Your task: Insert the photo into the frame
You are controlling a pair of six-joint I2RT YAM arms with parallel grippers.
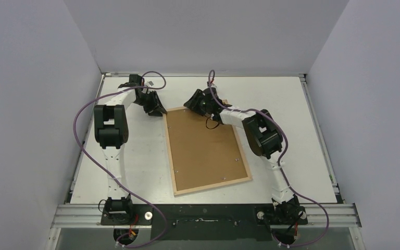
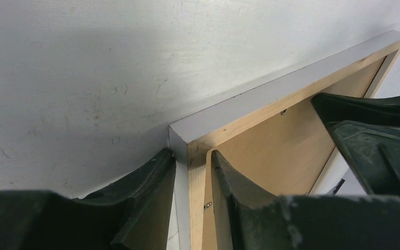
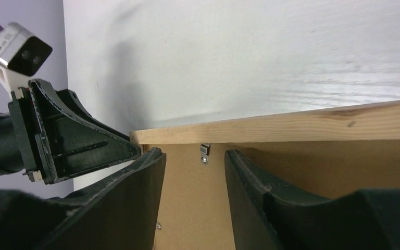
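The frame (image 1: 212,186) lies face down mid-table, its pale wood rim around a brown hardboard back (image 1: 203,148). The photo is not in view. My left gripper (image 1: 156,110) is at the frame's far left corner. In the left wrist view its jaws (image 2: 192,153) straddle the wood rim (image 2: 291,88), one finger outside, one inside against the hardboard. My right gripper (image 1: 195,104) is over the far rim. In the right wrist view it (image 3: 194,153) is open, its fingers either side of a small metal clip (image 3: 204,150) under the rim (image 3: 291,127).
The white table (image 1: 291,104) is walled at the back and both sides. The left gripper (image 3: 83,146) shows close beside the right one, at the same end of the frame. Purple cables loop above both arms.
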